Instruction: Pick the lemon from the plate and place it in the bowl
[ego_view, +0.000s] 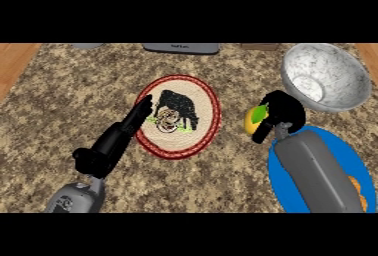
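Carrying the lemon (256, 119), the right robot hand (284, 114) curls round it, raised between the blue plate (347, 155) and the grey bowl (328, 75), just short of the bowl's near rim. Left robot hand (122, 135) rests released, fingers straight, at the patterned placemat's (210, 107) edge on the counter (66, 90). Risk: letting go early would land the lemon outside the rim and it could roll away.

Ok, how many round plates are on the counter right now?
1: a blue plate at lower right, partly hidden under the right forearm. Others may lie out of view.
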